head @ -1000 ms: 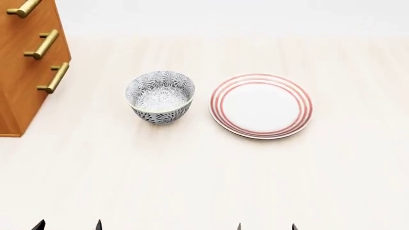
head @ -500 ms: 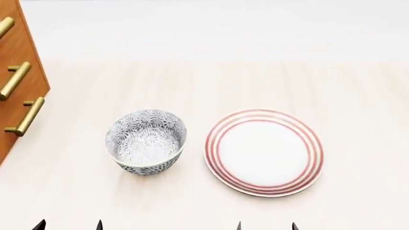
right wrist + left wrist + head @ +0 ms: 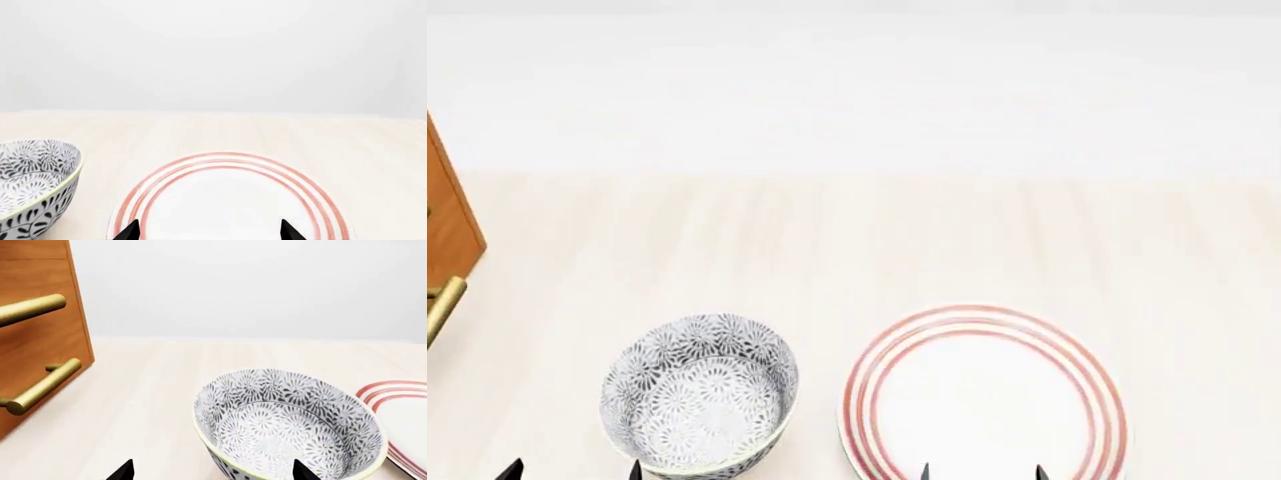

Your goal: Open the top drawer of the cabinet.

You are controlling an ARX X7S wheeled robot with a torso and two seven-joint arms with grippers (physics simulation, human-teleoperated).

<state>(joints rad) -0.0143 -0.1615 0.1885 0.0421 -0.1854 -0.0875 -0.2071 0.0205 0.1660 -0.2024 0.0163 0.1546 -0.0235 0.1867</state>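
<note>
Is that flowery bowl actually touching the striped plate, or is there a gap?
Apart. In the head view a strip of bare table shows between the bowl and the plate for the whole stretch where they sit side by side.

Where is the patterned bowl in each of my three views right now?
Head view: patterned bowl at lower left, beside the red-ringed plate.
Left wrist view: bowl fills the lower centre-right, with the cabinet at the far edge.
Right wrist view: only part of the bowl shows at the lower left edge.
Shared landmark: the red-ringed plate, next to the bowl in all three.
</note>
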